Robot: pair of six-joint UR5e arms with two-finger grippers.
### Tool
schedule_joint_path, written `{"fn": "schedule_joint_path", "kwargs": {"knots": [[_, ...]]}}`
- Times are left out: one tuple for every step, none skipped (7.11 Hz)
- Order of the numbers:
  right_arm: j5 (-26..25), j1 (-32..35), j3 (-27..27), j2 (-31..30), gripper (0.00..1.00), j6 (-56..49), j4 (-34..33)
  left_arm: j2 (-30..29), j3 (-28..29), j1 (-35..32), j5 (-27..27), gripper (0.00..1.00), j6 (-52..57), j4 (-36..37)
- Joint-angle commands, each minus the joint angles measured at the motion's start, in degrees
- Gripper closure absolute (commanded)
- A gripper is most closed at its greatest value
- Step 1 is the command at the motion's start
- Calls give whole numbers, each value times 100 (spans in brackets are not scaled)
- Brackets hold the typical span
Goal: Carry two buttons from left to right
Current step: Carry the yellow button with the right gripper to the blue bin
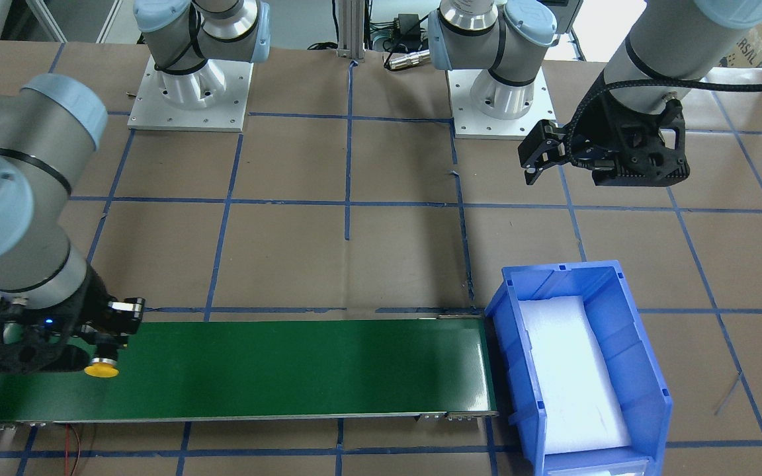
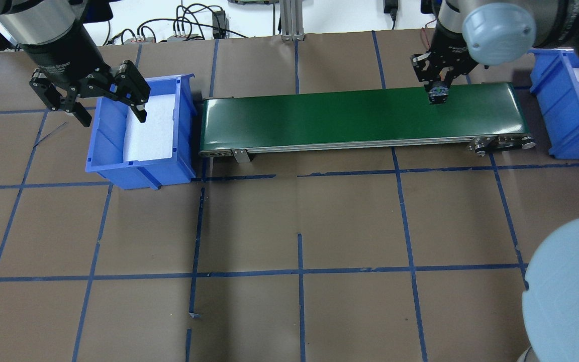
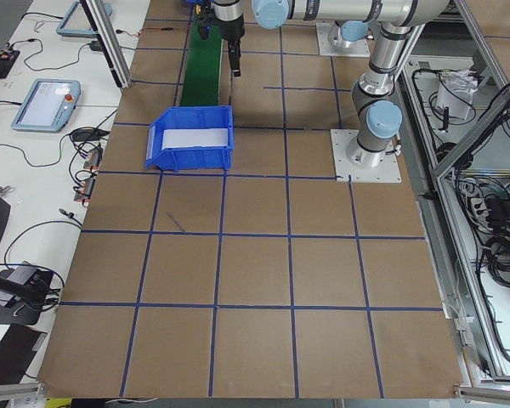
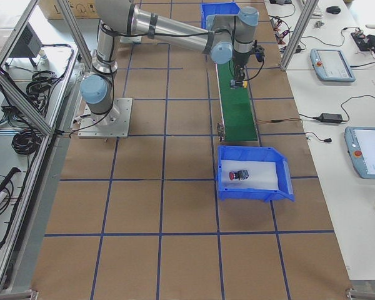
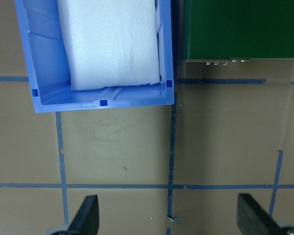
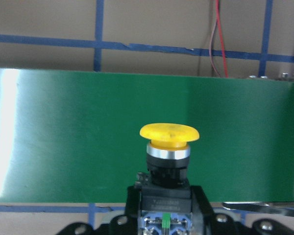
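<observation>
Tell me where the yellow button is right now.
The yellow button is held in the right claw at the end of the green belt on the robot's right side, at the lower left of the front-facing view.

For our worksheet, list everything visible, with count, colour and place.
yellow mushroom-capped push-button switch: 1, yellow, held over the belt's right end
red mushroom-capped push-button switch: 1, red, on foam in right bin
flat conveyor belt: 1, green, between the bins
plastic bins: 2, blue, one at each belt end
foam pads: 2, white, one per bin
left gripper: 1, black, open near left bin
right gripper: 1, black, shut on yellow switch
</observation>
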Motion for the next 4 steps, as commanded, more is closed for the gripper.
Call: {"fn": "schedule_joint_path", "kwargs": {"knots": [[-151, -796, 36, -261, 92, -1149, 206, -28, 15, -4, -10, 0, -9, 68], [-151, -1139, 36, -331, 92, -1598, 215, -29, 15, -4, -19, 0, -17, 68], [-186, -1447, 27, -376, 92, -1959, 311, -29, 15, -4, -19, 0, -26, 68], [-378, -1772, 1, -376, 92, -2319, 312, -29, 15, -4, -19, 0, -26, 68]]}}
